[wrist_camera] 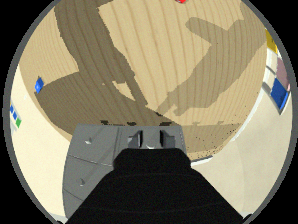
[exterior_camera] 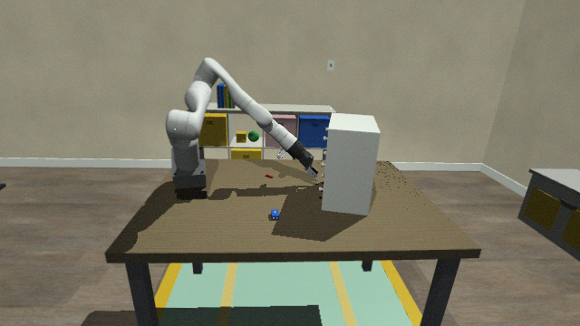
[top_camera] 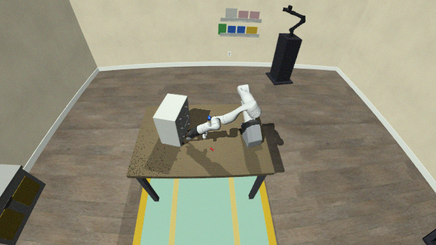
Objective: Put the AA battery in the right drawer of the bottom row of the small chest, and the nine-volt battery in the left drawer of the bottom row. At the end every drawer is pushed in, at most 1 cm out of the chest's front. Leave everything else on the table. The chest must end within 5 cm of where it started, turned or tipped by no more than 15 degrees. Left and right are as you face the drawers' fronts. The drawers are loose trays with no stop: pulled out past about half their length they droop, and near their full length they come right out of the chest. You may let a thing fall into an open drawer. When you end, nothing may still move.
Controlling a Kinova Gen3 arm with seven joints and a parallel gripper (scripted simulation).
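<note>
The white chest (top_camera: 167, 117) (exterior_camera: 350, 167) stands upright, its grey drawer fronts (wrist_camera: 100, 150) towards the arm. No drawer visibly stands out; the lower left fronts are partly hidden by the gripper. My gripper (top_camera: 187, 137) (exterior_camera: 314, 172) (wrist_camera: 151, 136) is partly open, with its fingertips low and close at the left column. A small pale spot shows between the fingers in the wrist view; I cannot tell whether it is a knob. The red AA battery (top_camera: 212, 149) (exterior_camera: 269, 176) (wrist_camera: 181, 1) lies on the table. The blue nine-volt battery (top_camera: 209, 118) (exterior_camera: 275, 215) (wrist_camera: 39, 85) is on the table towards the chest's right side.
The wooden table (top_camera: 238, 163) (exterior_camera: 217, 235) bears the chest, both batteries and the arm's base (top_camera: 252, 134) (exterior_camera: 189, 178). Small knobs stick out from the chest's front. The arm reaches across from its base to the chest, above the table. Shelves stand beyond the table.
</note>
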